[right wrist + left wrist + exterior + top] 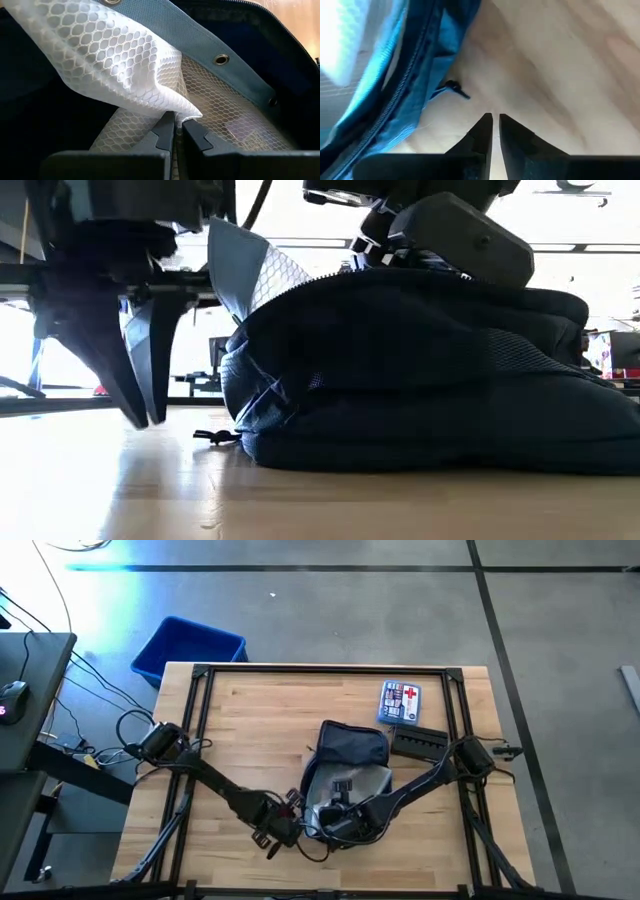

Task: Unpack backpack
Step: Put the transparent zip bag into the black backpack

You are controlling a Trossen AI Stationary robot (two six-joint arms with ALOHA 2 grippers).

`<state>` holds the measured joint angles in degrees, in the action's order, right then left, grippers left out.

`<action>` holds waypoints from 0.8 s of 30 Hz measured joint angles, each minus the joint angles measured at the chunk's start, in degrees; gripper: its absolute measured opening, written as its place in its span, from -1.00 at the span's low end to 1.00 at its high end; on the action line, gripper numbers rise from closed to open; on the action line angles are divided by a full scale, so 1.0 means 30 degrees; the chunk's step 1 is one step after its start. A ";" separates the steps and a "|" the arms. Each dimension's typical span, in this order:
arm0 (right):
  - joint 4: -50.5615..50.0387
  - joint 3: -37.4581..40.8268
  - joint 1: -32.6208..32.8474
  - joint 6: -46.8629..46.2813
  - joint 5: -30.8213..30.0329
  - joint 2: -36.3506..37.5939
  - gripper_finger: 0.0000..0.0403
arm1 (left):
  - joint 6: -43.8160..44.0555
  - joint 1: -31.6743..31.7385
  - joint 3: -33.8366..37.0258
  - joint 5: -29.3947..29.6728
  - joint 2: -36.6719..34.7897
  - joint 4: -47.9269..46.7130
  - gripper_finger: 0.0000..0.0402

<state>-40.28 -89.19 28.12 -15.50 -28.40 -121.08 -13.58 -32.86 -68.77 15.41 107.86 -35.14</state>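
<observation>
While no writing reads clearly, right gripper (178, 121) jaws pinch white mesh pouch (120, 60) inside backpack (352, 752); left gripper (495, 118) jaws closed, empty.

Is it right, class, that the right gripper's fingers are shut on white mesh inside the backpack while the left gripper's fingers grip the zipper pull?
Not quite. The left gripper grips nothing: the left wrist view shows its shut fingers over bare table, apart from the zipper pull. The rest holds: the right gripper is shut on the white mesh pouch inside the backpack.
</observation>
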 joint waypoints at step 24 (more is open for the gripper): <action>0.0370 0.0022 0.0027 0.0338 0.0209 -0.0002 -1.00 | -0.2961 0.1559 -0.0102 0.1271 -0.0005 0.3297 -0.13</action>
<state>-39.17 -89.12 28.21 -14.49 -27.77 -121.08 -22.47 -28.19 -69.08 19.22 107.85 -25.25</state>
